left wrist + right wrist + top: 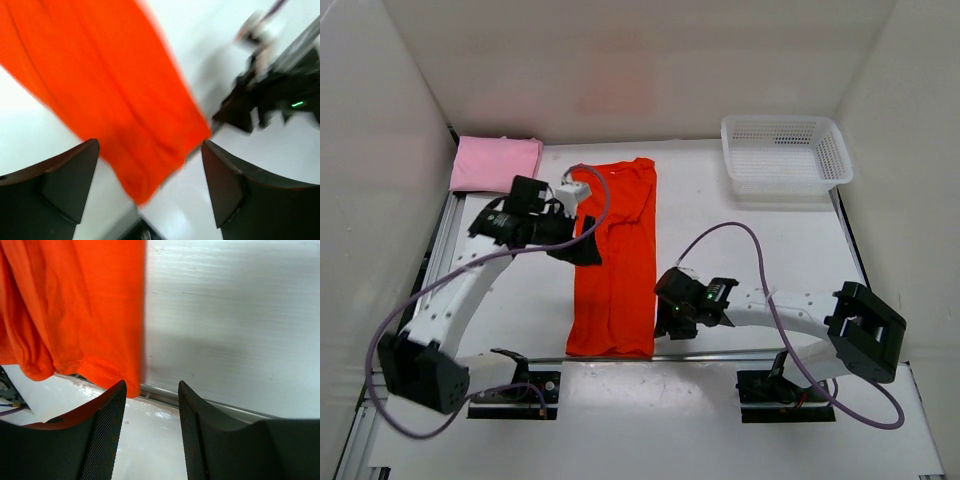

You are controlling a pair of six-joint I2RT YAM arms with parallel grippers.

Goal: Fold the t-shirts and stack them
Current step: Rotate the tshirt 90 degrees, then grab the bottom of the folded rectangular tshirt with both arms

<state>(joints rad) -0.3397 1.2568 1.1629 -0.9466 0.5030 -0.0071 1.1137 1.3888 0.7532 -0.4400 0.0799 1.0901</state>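
The orange-red t-shirt (615, 260) lies flat in the middle of the table, folded into a long narrow strip that runs from back to front. The light pink t-shirt (495, 162) lies folded at the back left. The black t-shirt is not in view. My left gripper (578, 248) is open and empty over the strip's left edge; the left wrist view is blurred, with the orange cloth (100, 75) ahead of the gripper (150, 150). My right gripper (668, 312) is open and empty beside the strip's near right corner (75, 305), with nothing inside the gripper (151, 390).
A white mesh basket (785, 150) stands at the back right. White walls close in the table on three sides. A metal rail (210, 407) runs along the table's front edge. Purple cables loop from both arms.
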